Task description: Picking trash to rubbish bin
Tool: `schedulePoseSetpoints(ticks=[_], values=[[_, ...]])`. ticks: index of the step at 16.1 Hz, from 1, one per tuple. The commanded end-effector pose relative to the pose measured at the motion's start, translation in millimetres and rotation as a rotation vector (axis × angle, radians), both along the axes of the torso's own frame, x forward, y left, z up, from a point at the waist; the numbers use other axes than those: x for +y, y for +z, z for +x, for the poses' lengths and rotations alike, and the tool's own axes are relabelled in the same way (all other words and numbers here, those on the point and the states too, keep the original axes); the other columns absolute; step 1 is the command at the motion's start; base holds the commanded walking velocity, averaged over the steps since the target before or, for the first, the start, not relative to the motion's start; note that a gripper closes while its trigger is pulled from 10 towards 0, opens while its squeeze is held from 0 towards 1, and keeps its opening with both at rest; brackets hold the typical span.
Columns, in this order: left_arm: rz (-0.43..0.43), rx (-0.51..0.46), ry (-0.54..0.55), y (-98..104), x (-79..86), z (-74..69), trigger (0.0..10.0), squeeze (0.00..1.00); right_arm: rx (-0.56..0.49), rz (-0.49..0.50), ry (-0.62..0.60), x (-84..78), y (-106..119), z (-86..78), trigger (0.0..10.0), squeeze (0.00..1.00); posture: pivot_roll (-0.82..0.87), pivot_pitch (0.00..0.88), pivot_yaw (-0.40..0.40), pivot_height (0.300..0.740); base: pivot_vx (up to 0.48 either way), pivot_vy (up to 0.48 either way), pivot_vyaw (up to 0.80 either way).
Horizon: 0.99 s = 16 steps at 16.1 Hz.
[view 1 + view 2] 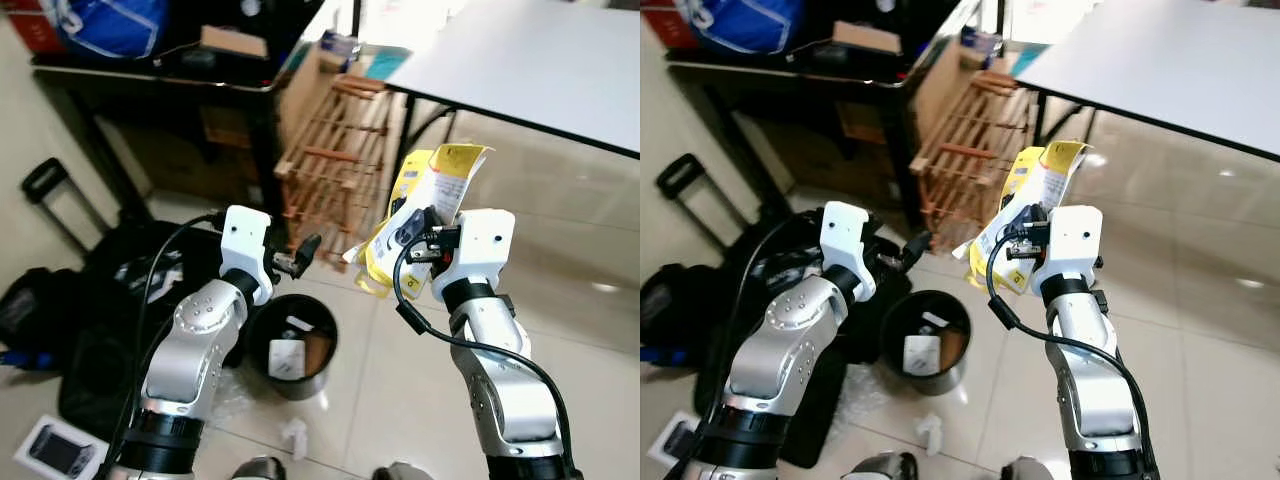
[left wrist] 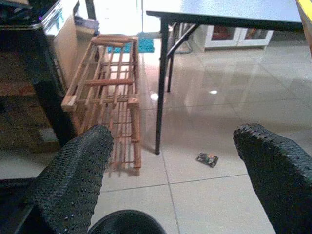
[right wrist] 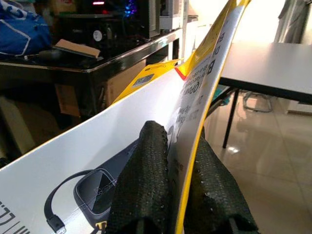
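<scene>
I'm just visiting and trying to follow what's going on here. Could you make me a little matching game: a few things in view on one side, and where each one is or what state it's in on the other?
Things:
1. yellow and white package
2. rubbish bin
3. left gripper
4. wooden rack

Places or states:
A. open, holding nothing
B. leaning by the dark desk
C. pinched in the right gripper
D. on the floor, some trash inside

Pairs: 1-C, 2-D, 3-A, 4-B
</scene>
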<state>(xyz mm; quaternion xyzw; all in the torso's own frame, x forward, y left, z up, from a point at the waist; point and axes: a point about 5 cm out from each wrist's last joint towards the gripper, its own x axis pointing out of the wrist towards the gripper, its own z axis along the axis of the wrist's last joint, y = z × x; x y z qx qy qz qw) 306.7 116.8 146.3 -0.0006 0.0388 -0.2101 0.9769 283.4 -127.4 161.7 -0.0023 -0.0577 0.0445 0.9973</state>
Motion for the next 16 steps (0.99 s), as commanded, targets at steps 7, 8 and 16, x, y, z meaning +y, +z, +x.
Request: schedulePoseSetpoints(ticks=[7, 8, 16], values=[[0.023, 0.012, 0.035, -3.1, 6.3, 1.0, 10.0, 0.00, -0.023, -0.015, 0.072, 12.6, 3.8, -2.9, 10.0, 0.00, 0.01, 0.123, 0.047, 0.740, 0.000, 0.000, 0.71], [0.026, 0.012, 0.033, -3.1, 6.0, 1.5, 10.0, 0.00, -0.024, -0.015, 0.072, 12.5, 3.9, -2.6, 10.0, 0.00, 0.01, 0.124, 0.049, 0.740, 0.000, 0.000, 0.80], [0.027, 0.003, 0.025, -1.6, 5.5, 3.2, 10.0, 0.00, -0.021, -0.001, 0.061, 11.7, 3.6, -1.5, 10.0, 0.00, 0.01, 0.117, 0.053, 0.740, 0.000, 0.000, 0.45]])
